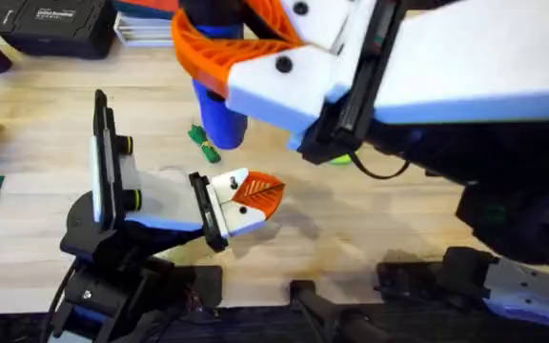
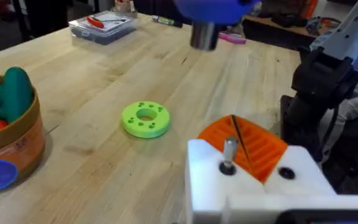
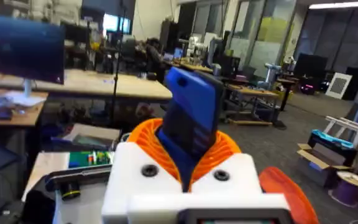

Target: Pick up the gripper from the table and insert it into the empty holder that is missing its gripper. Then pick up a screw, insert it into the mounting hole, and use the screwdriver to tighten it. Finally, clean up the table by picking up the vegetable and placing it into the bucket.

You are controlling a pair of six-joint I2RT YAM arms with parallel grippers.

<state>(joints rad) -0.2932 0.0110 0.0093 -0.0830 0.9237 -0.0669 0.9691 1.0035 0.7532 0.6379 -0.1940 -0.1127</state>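
The right claw [image 3: 188, 146] is pinching the screwdriver [image 1: 219, 114] by its blue handle, long axis roughly upright, working end down. The tool is hanging above the bench [image 1: 370, 219], raised over the holder [image 2: 253, 186] and offset to its far side. The gripper [image 2: 260, 146] is sitting in the holder, and a screw [image 2: 229, 152] is standing proud in the mounting hole, so the driver must likely come down and toward the holder. The thin tip is hard to make out. The vegetable [image 1: 201, 138] is lying beyond the holder.
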